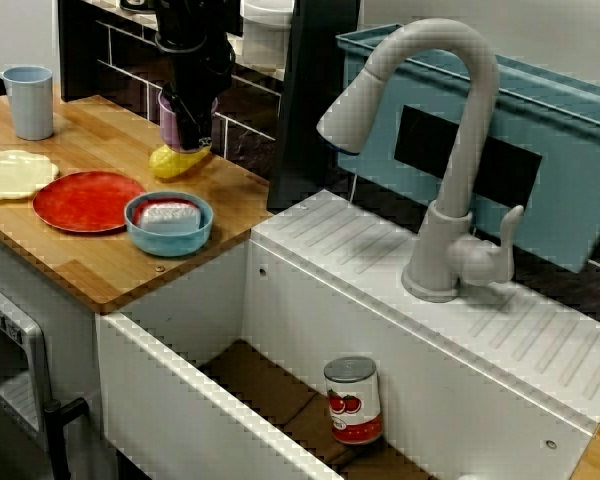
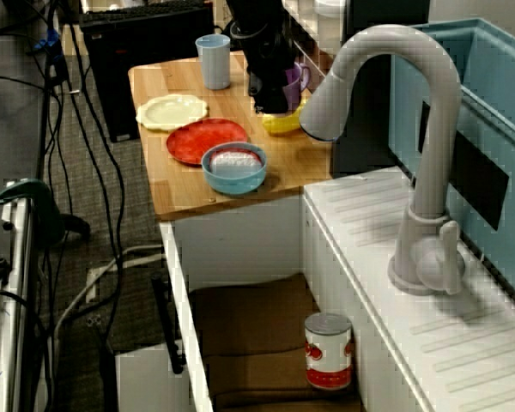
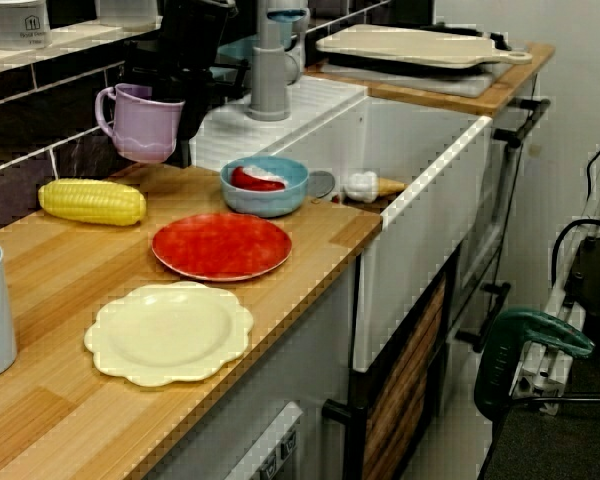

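Counter [image 3: 50, 420]: wooden, carries everything listed.
Gripper [image 3: 177, 100]: black, jaws clamped on the rim of the purple mug [image 3: 138, 135].
Red plate [image 3: 220, 245]: the reference point.
Purple mug: beyond the red plate, by the wall, seemingly lifted clear.
Corn cob [image 3: 92, 201]: behind the red plate, under the mug.

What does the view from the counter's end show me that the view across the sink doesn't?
Only the view from the counter's end: a cutting board beyond the sink. Only the view across the sink: a can standing in the sink. Both: mug, corn, red plate, bowl.
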`<move>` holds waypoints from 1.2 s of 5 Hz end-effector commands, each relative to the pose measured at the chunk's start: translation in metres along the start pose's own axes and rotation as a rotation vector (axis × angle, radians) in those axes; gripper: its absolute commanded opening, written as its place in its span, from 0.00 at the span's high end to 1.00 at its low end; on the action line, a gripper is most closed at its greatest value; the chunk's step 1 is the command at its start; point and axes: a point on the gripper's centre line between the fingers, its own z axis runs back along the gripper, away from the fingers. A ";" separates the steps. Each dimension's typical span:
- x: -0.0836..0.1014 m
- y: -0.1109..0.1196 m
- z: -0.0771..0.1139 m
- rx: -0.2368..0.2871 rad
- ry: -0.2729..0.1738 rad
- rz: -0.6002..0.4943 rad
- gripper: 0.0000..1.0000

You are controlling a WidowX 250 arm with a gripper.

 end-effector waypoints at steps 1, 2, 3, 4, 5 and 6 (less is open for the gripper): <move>-0.002 0.002 0.019 0.016 -0.042 -0.007 1.00; -0.001 -0.002 0.017 0.011 -0.039 -0.006 1.00; 0.001 -0.007 0.014 0.010 -0.033 -0.007 1.00; 0.002 -0.011 0.009 0.010 -0.024 -0.005 1.00; 0.002 -0.013 0.006 0.005 -0.017 -0.008 1.00; 0.000 -0.012 0.006 -0.001 -0.010 -0.007 1.00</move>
